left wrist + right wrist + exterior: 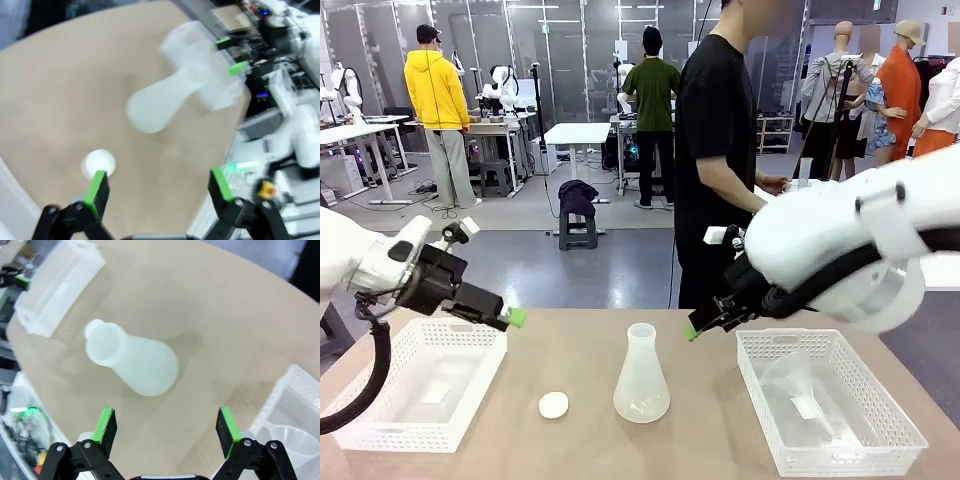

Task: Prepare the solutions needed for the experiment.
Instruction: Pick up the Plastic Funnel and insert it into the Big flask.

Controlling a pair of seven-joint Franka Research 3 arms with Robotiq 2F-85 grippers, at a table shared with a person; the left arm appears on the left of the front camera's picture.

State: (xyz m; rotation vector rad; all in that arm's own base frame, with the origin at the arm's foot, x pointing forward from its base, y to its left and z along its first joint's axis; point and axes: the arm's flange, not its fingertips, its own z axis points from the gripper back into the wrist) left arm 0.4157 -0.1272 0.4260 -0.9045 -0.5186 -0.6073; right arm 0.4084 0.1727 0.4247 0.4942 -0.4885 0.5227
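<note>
A frosted translucent conical flask [641,375] [160,102] [132,362] stands upright in the middle of the table. The solutions are hidden: I make out no liquid through its cloudy wall. My left gripper [512,318] [160,180] hovers open above the table to the flask's left, over the inner edge of the left basket. My right gripper [692,330] [165,422] hangs open just right of the flask's neck, a little above it. Nothing is between either pair of fingers. The right gripper [235,55] appears beyond the flask in the left wrist view.
A small white round cap [553,404] [100,162] lies left of the flask. A white basket [380,425] [60,285] stands at the left. A second white basket [880,445] [290,405] at the right holds a clear funnel [798,385] [295,437]. A person [715,150] stands at the far side.
</note>
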